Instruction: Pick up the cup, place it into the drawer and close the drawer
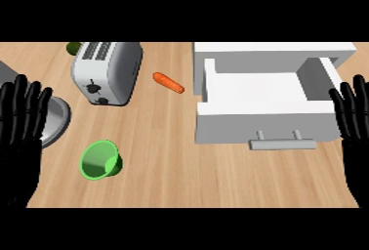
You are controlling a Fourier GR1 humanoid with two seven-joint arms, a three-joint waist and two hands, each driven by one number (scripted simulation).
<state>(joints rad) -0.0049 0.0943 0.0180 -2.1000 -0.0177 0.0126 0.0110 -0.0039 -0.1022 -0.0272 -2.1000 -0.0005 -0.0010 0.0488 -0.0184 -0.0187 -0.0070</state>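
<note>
You have a wide strip of bare wooden counter [166, 161] between the green cup [100, 159] and the white drawer [267, 105], which stands pulled open with its handle [282, 143] facing you. The cup lies at the lower left, tipped so its open mouth faces left and its axis runs roughly left to right. Your left hand [20, 127] rests at the left edge, fingers straight and spread upward, holding nothing; your right hand [353, 122] rests likewise at the right edge, beside the drawer's side wall. A silver toaster [107, 72] stands behind the cup, an orange carrot [168, 82] lies between toaster and drawer, and a grey round lid or plate [56, 119] sits just beside your left hand.
</note>
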